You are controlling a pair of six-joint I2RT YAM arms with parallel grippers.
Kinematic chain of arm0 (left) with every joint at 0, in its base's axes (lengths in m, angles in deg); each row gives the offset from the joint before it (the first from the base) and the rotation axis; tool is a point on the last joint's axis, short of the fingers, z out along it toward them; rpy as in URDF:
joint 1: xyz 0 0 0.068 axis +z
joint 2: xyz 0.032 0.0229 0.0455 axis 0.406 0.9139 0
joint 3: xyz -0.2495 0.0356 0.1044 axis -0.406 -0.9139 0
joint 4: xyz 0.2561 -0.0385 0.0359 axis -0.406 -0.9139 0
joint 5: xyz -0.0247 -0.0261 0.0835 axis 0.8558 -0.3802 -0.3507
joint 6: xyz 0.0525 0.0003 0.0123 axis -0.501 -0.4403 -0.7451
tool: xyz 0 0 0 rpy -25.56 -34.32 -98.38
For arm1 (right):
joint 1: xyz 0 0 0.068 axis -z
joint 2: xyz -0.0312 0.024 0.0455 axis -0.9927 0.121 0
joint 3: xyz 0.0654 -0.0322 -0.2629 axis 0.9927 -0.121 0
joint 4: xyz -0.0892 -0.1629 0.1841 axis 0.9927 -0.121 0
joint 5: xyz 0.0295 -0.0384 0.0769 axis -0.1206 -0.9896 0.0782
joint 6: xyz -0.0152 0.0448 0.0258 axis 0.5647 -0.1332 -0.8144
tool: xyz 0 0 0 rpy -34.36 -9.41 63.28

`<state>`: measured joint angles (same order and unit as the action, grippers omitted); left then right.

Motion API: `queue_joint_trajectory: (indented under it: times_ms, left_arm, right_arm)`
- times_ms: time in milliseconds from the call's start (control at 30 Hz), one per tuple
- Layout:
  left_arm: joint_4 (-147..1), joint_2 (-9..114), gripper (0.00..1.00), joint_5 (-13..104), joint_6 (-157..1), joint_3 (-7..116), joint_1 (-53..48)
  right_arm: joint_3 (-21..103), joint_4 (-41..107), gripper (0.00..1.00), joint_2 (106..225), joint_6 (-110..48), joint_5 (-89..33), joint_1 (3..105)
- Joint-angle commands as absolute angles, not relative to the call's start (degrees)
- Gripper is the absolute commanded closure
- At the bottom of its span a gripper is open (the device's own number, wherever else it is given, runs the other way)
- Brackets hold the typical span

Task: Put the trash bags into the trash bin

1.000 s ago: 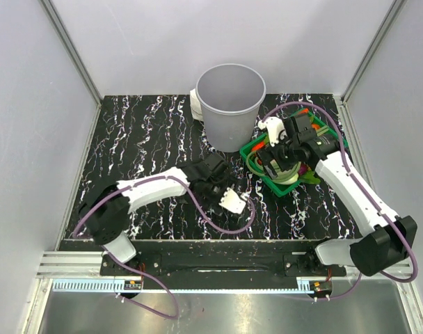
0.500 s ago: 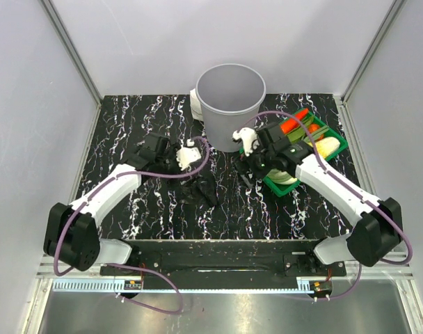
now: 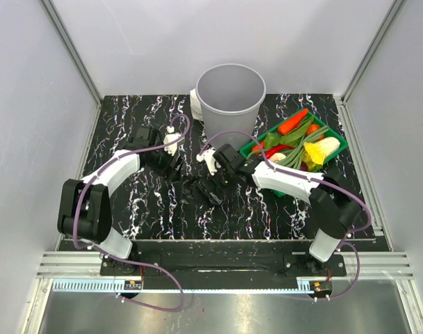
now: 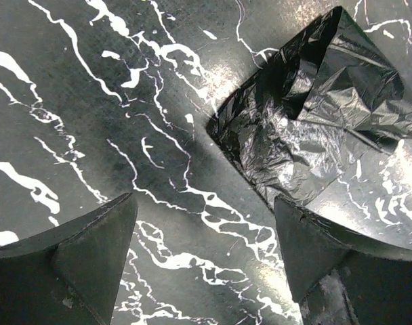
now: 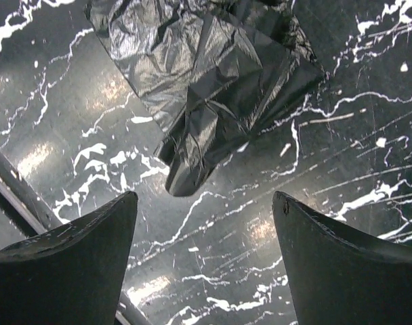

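Though near left tool [image 4: 202, 200] and right tool [image 5: 204, 196], trash bags [image 4: 314, 128] loose.

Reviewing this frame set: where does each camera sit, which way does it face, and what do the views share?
Top external: fixed above and behind the bases, looking down on the black white-veined tabletop and the light-grey round plastic bin; the left arm and right arm show whole.
Left wrist: on the left arm, facing down at the tabletop; open left tool at the bottom.
Right wrist: likewise on the right arm; open right tool at the bottom.
Shared: all three show the crinkly black plastic trash bag.
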<state>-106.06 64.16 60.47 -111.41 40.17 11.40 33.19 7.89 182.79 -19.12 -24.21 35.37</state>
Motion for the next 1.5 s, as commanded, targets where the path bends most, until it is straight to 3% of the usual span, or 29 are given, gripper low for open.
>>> queue_joint_trajectory:
  times_ms: [0, 500, 800, 1000, 1100, 1167, 1467]
  left_arm:
    - [-103.8, 67.48, 0.15, 64.71, -105.25, 43.8, 11.56]
    - [-103.97, 79.09, 0.2, 68.31, -104.98, 50.04, 11.04]
    - [-104.14, 81.9, 0.35, 67.96, -104.63, 49.96, 8.57]
    - [-104.14, 82.08, 0.58, 68.58, -104.89, 48.56, 7.96]
    - [-104.76, 81.38, 0.77, 69.1, -105.77, 47.41, 7.96]
    - [-105.46, 80.59, 0.98, 70.15, -106.39, 47.15, 8.05]
    - [-110.03, 70.49, 1.0, 75.08, -106.04, 48.37, 7.96]
  right_arm:
    - [34.13, 14.97, 0.14, 183.48, -21.92, -28.8, 33.66]
    - [33.43, 9.43, 0.14, 177.6, -17.09, -31.7, 33.74]
    - [31.32, 8.38, 0.14, 173.46, -15.15, -34.43, 34.01]
    - [30.7, 7.94, 0.14, 171.88, -14.88, -34.34, 35.15]
    - [30.18, 7.76, 0.14, 171.44, -15.06, -33.73, 35.5]
    - [29.91, 7.68, 0.13, 171.44, -15.06, -33.29, 35.5]
    - [30.79, 6.36, 0.13, 171.61, -13.74, -33.37, 36.03]
